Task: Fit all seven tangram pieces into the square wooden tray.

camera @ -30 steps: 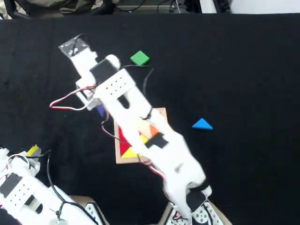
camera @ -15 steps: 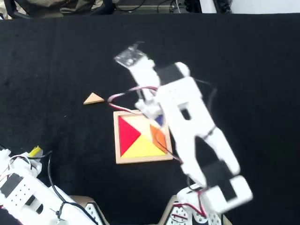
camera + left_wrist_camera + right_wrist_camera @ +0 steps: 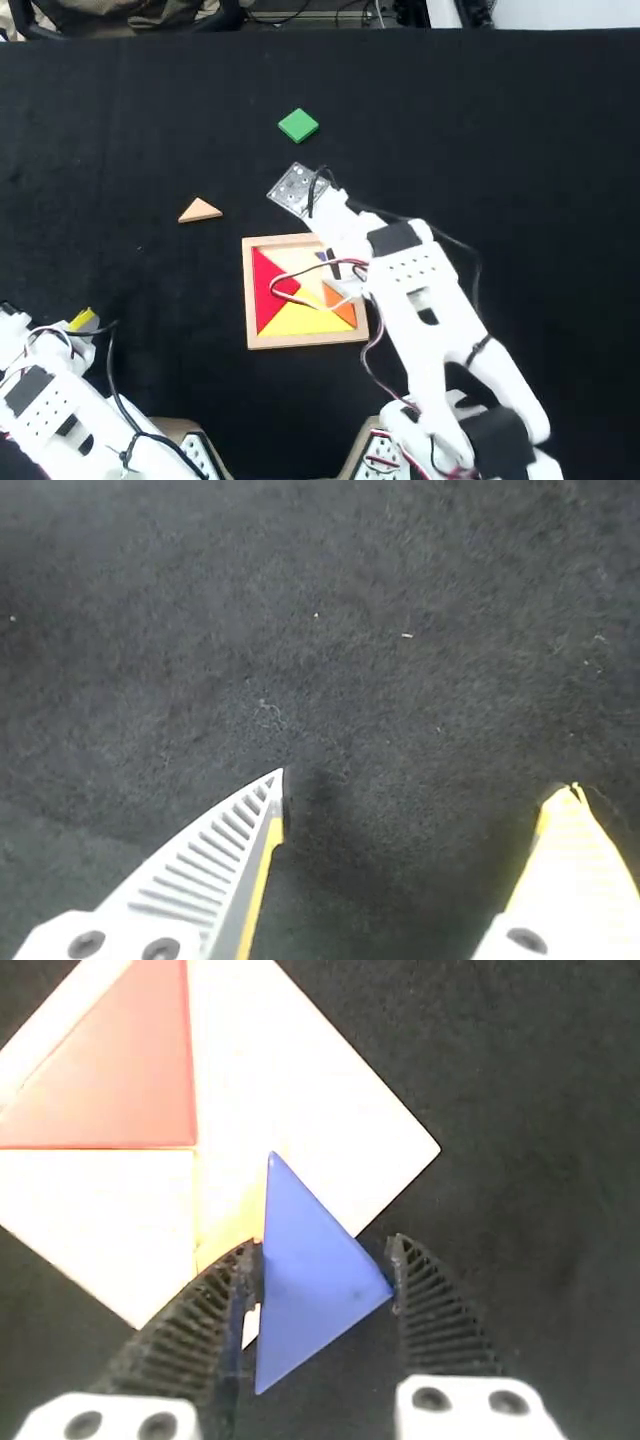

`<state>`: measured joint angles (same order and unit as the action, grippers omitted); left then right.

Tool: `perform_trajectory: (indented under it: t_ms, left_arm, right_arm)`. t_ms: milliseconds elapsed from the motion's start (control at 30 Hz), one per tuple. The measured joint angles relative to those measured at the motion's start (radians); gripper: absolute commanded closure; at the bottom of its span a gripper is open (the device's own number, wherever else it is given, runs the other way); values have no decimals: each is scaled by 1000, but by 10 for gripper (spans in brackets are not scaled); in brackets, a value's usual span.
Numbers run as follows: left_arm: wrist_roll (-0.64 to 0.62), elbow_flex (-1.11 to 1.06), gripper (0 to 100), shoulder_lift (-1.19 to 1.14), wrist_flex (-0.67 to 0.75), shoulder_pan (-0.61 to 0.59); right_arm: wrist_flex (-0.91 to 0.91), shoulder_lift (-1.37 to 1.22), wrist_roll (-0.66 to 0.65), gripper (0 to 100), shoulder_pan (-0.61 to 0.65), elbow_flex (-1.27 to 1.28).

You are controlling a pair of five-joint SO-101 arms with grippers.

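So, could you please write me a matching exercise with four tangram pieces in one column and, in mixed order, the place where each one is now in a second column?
Pieces:
1. green square
2. blue triangle
3. red triangle
4. tan triangle

Places:
A. lying inside the wooden tray
B. held between the right arm's jaws, over the tray's edge
C. on the black table, farthest from the arm bases
D. on the table, just off the tray's far left corner in the high view

Pairs: 1-C, 2-B, 3-A, 4-D
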<state>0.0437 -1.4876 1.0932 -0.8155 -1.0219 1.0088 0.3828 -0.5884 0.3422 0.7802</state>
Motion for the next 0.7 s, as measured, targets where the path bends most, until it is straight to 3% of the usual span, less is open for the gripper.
perform_trajectory:
  t_ms: [400, 700]
  left_arm:
    - [0, 0, 619, 0, 0, 5]
    - [0, 0, 619, 0, 0, 5]
  right_arm:
    - [-121, -347, -77, 864, 0, -176]
    - [-127, -419, -66, 828, 0, -227]
